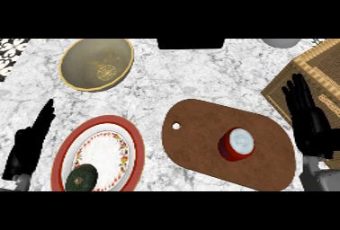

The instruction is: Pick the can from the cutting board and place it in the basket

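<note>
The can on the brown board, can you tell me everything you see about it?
The can is short and round, with red sides and a pale, silvery lid on top. It looks closed and stands upright, seen from above at a slight slant. It sits on the right part of the brown wooden cutting board. Nothing else touches it; the right hand is beside it, open and apart.

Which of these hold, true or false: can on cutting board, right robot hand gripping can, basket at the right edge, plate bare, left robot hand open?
1. The can stands on the cutting board. True.
2. The right robot hand grips the can. False: it is open, beside the board, apart from the can.
3. The basket sits at the right edge. True.
4. The plate is bare. False: a dark round item lies on it.
5. The left robot hand is open. True.
</note>
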Controlling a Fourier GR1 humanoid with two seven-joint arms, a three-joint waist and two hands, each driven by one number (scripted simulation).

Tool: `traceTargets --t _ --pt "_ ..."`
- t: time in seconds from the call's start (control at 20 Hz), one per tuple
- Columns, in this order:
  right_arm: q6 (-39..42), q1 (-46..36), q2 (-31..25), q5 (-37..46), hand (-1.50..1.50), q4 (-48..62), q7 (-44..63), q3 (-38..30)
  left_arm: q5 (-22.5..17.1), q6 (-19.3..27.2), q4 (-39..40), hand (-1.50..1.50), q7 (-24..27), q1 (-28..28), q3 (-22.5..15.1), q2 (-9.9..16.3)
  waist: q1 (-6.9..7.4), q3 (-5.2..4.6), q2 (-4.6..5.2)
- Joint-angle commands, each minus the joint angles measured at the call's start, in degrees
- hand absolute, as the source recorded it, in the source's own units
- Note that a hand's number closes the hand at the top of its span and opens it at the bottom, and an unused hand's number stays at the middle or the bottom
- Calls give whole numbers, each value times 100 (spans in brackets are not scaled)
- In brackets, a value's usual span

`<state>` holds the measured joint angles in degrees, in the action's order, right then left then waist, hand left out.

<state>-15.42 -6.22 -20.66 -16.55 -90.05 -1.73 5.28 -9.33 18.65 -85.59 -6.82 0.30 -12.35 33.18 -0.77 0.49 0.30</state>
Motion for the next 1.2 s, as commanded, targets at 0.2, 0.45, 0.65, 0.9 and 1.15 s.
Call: traceTargets --t 0.2,0.45,0.65,0.9,1.15 --pt "2159 -1684 -248 -1404 150 184 -529 -397 -534 -343 -35 0 -204 -836 286 -255 281 -21 47" --pt "3226 -1839 -1033 690 -150 -738 -1702 1204 -845 -580 95 0 -180 -810 202 -544 258 -61 -9" --pt "1911 -1383 249 1912 -150 -877 -2032 2138 -1020 -837 249 0 -323 -905 491 -407 118 -49 -33" --pt "1789 -1842 206 2022 -150 -2188 751 2209 -802 -764 518 0 -219 -1032 530 -630 36 -56 -57" --pt "2803 -2934 -906 1961 -150 -2226 2592 1851 -877 -939 729 0 -123 -1039 569 -572 2 -89 -91"
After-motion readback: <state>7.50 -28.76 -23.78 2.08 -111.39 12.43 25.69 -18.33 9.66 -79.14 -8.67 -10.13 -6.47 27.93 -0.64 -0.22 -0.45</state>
